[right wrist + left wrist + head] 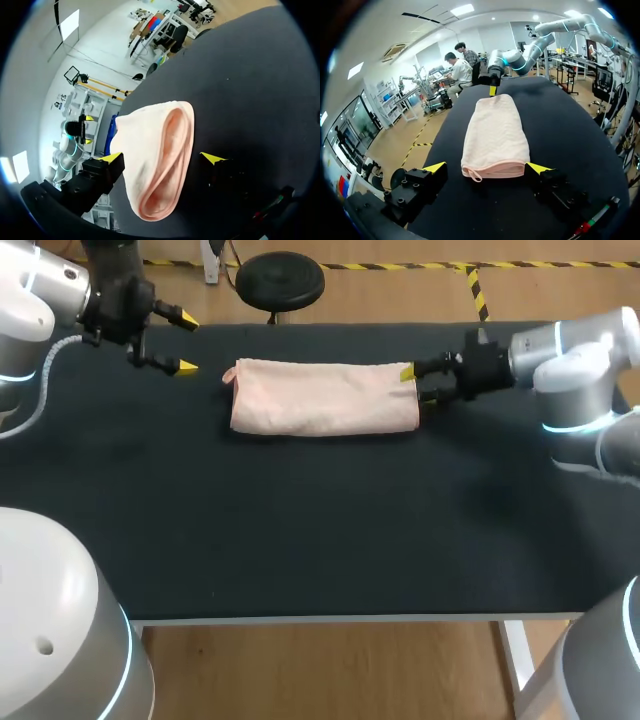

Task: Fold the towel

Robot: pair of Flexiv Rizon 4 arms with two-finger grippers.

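The towel (325, 397) lies folded into a long pink band on the far half of the table (300, 530). Its long axis runs from side to side, one short end toward each arm. A small loop sticks out at its left end. The left hand (188, 342) is spread wide, just beyond that end and apart from it. The right hand (417, 387) is at the other short end, fingers spread, with the layered folds of the towel (155, 150) between them, not pinched.
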